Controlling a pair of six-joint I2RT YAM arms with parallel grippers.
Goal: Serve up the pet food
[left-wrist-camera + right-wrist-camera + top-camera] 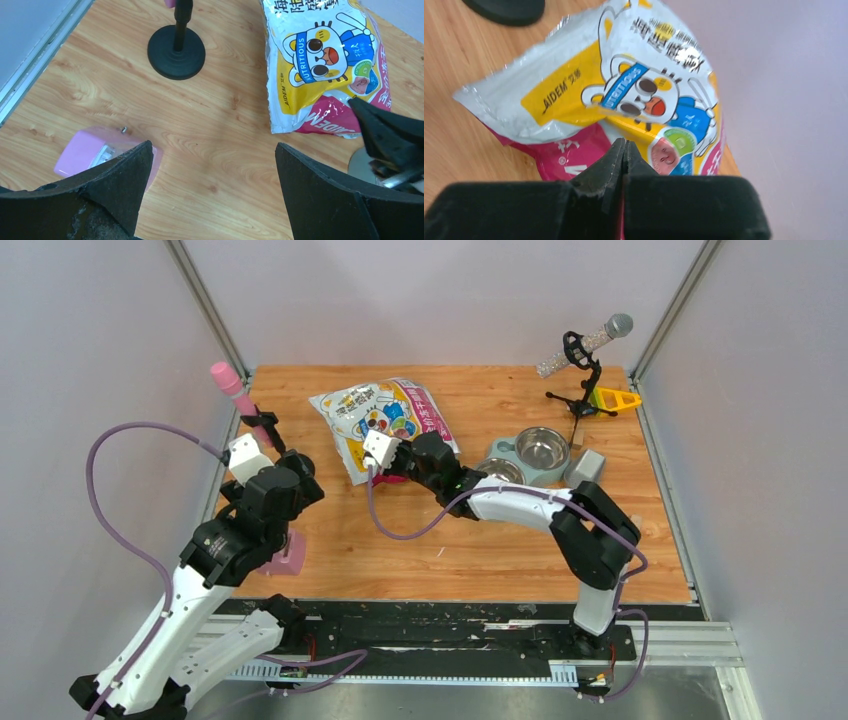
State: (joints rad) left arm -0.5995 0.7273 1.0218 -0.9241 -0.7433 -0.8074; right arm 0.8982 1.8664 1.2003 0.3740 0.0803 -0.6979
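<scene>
My right gripper [624, 147] has its fingers pressed together above the pink bottom edge of the bag [624, 90], pinching nothing. The bag lies flat on the wooden table [400, 540], towards the back. Its front shows a cartoon cat wearing a blue band that reads "NUTRITIOUS". Beside the cat, a yellow patch carries "AIDEM" in dark letters, followed by two small Chinese characters. More Chinese writing runs along the top of the bag, too small for me to read. Large white letters on the pink strip are partly covered by my fingers. The pet food itself does not show in any view, and I cannot tell whether the bag is sealed. My left gripper [214, 147] hangs over bare wood with its fingers spread wide and nothing between them. It has a pink box [80, 152] just to its left and the bag to its right. A twin steel bowl [530, 455] sits near the bag, on the bag's right.
</scene>
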